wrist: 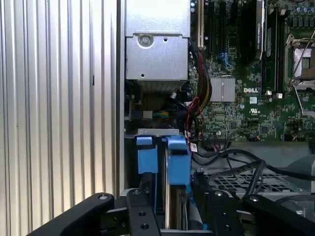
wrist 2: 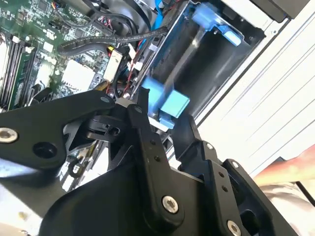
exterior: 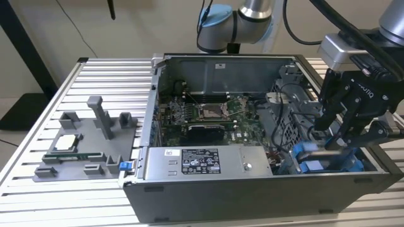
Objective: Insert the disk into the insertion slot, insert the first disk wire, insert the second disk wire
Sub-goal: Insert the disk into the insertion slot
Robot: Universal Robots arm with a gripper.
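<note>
Power-supply box (exterior: 208, 163) lies in the case (exterior: 252, 201), beside the insertion slot (wrist 2: 211, 69).

A black and white label (exterior: 200, 161) is lying on the silver power-supply box (exterior: 249, 165) at the near side of the computer case (exterior: 252, 201); its print is showing too small to read. A small white sticker (exterior: 220, 65) is sitting on the far wall. White lettering is showing on the gripper (exterior: 333, 138), at the exterior view's right, and, in the first wrist view, a white logo (wrist: 251, 90) on the green motherboard (wrist: 231, 118).
</note>
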